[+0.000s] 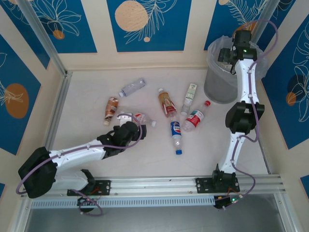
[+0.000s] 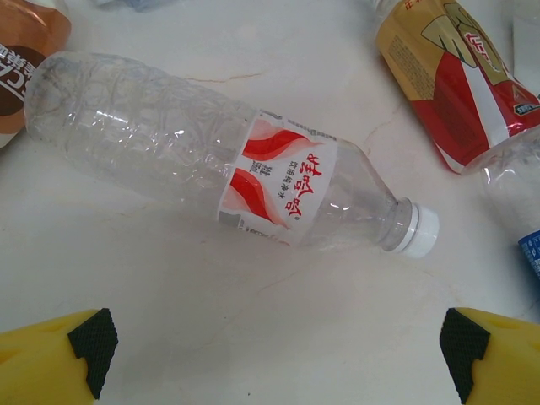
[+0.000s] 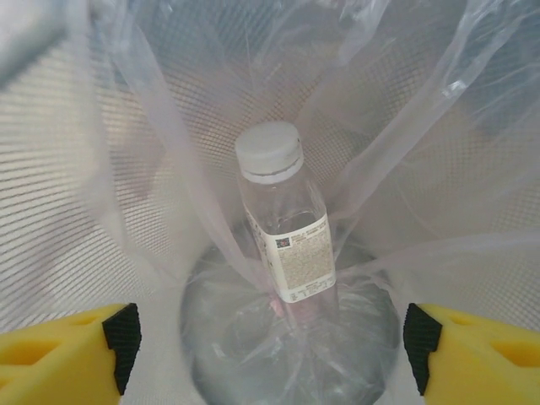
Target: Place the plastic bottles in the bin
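Under the left gripper (image 2: 278,348), clear bottle (image 2: 160,139) with red-white Chinese-script label (image 2: 278,179).

**Bright and even, hardly a shadow**

Light falls softly from above. The pale table (image 1: 159,159) is bright all over, and the bottles (image 1: 176,136) lying on it throw only faint, short shadows. Up close, the red-and-white labelled bottle (image 2: 211,156) is sharp, with thin white glints on its ribs. Inside the bin (image 3: 76,169), the plastic bag (image 3: 422,118) shines milky, and its nearest fold at the upper left is blurred.
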